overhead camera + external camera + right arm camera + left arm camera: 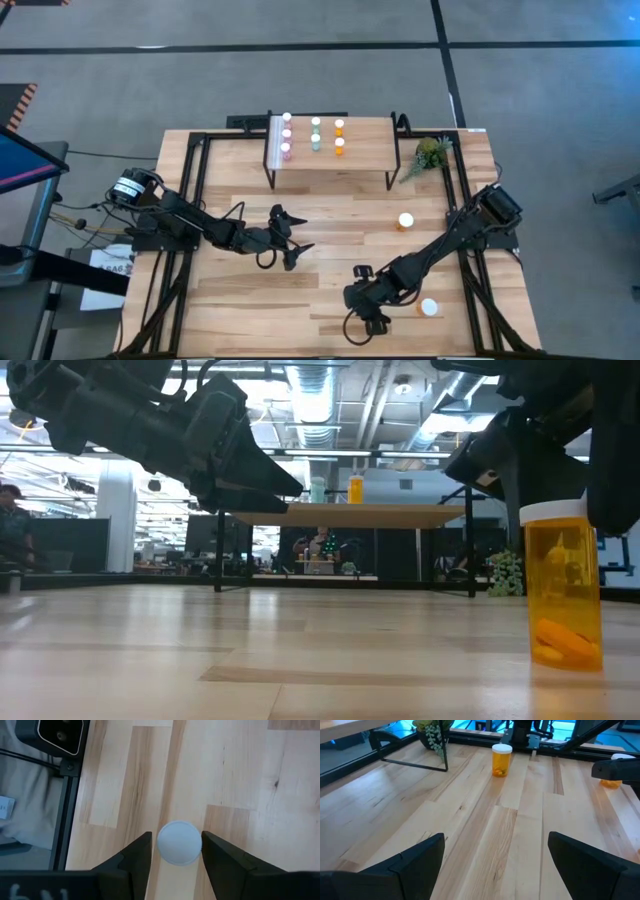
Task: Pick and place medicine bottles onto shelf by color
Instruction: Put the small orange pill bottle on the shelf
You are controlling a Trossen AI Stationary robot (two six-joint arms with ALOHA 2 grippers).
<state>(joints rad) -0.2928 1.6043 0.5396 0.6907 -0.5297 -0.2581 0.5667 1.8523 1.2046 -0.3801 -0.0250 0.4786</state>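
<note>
The shelf [365,150] stands at the table's far side. On it stand three pink bottles [286,133], two teal ones [315,133] and two orange ones [339,135], in columns. A wide orange bottle [560,595] stands upright on the table near the front edge. My right gripper [176,840] points down over it, open, one finger on each side of its white cap [179,842]. In the high view my right gripper [365,300] hides this bottle. My left gripper [303,233] is open and empty above mid-table. My right gripper's fingers [135,857] come from above, pointing down, and stand close on either side of the bottle's white cap [179,842]. I cannot tell whether they touch it. The bottle stands upright with its base on the table.
Two more wide orange bottles stand on the table, one right of centre [405,221] and one at the front right [428,308]. A small green plant [430,155] stands right of the shelf. A black frame [70,780] runs along the table's near edge.
</note>
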